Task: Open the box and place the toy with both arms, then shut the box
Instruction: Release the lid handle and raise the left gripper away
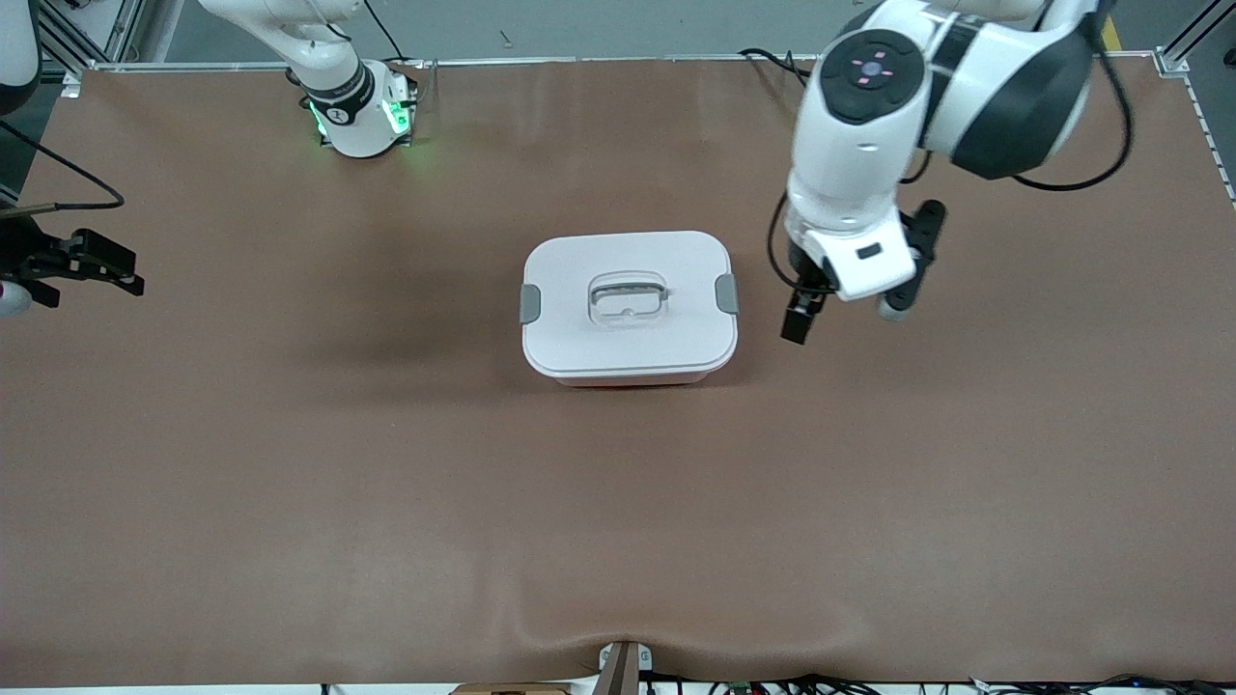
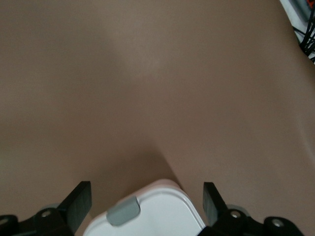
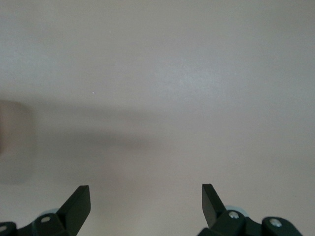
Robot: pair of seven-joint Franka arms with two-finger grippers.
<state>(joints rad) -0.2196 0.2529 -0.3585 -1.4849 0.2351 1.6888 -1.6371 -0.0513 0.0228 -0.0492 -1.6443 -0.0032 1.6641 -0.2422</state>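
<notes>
The box [image 1: 628, 304] stands mid-table with its white lid on, the recessed handle [image 1: 628, 297] in the lid's middle and a grey clip [image 1: 726, 292] on each short side. A strip of pink tub [image 1: 628, 381] shows under the lid. My left gripper [image 1: 847, 317] hangs open high above the box's clip toward the left arm's end. Its wrist view shows the lid corner [image 2: 162, 216] and that clip [image 2: 123, 210] between the spread fingers [image 2: 81, 196]. My right gripper [image 1: 121, 270] waits open at the right arm's end of the table, holding nothing [image 3: 145, 191]. The toy is out of view.
Brown mat [image 1: 386, 483] covers the whole table. The right arm's base [image 1: 362, 116] glows green at the table's back edge. Cables [image 2: 305, 34] lie off the mat at the left arm's end. A small mount [image 1: 623, 666] sits at the edge nearest the front camera.
</notes>
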